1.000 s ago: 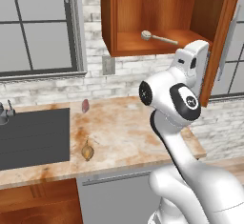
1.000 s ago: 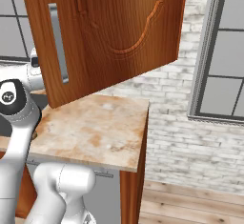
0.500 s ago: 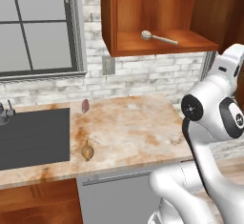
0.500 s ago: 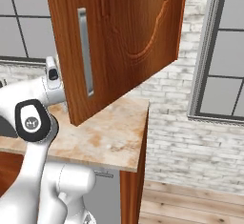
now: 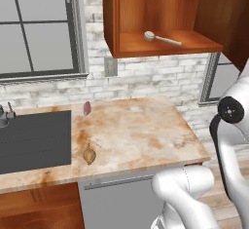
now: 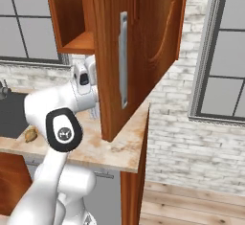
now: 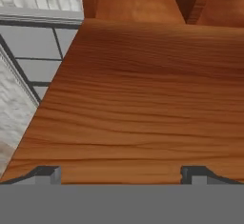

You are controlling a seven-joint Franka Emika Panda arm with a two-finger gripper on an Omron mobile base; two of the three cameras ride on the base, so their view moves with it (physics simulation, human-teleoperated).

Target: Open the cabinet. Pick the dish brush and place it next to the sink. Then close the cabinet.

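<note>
Above the worktop (image 5: 141, 135), the cabinet (image 5: 160, 23) hangs on the brick wall w/ its door (image 6: 139, 51) swung wide open; in the right base view the door stands at an angle to the camera, vertical silver bar handle (image 6: 123, 59) on its face, carved curve just visible further right. Cabinet interior is reddish-brown wood, one shelf showing. Beige marble worktop runs below, approx. under the cabinet, w/ a window on the left wall & another to the right of the cabinet. Sink (image 5: 34, 140), dark grey, is recessed at the worktop's left end, small silver faucet (image 5: 6, 113) at its back edge. White arm rises at lower right of the left base view; in the right base view its hand sits just behind the door's inner side, near the door's lower edge. Claw (image 7: 121, 173) faces the flat wood of the door in the hand view, fingertips (image 7: 47, 174) set wide apart, nothing between them. Dish brush (image 5: 162, 38) lies on the cabinet shelf, pale round head to the left, thin grey handle pointing right, well apart from the sink. Yellowish-brown onion-like lump (image 5: 89, 155) sits on the worktop just right of the sink; small pinkish-purple lump (image 5: 87, 108) lies nearer the wall, beside the sink's back right corner.
</note>
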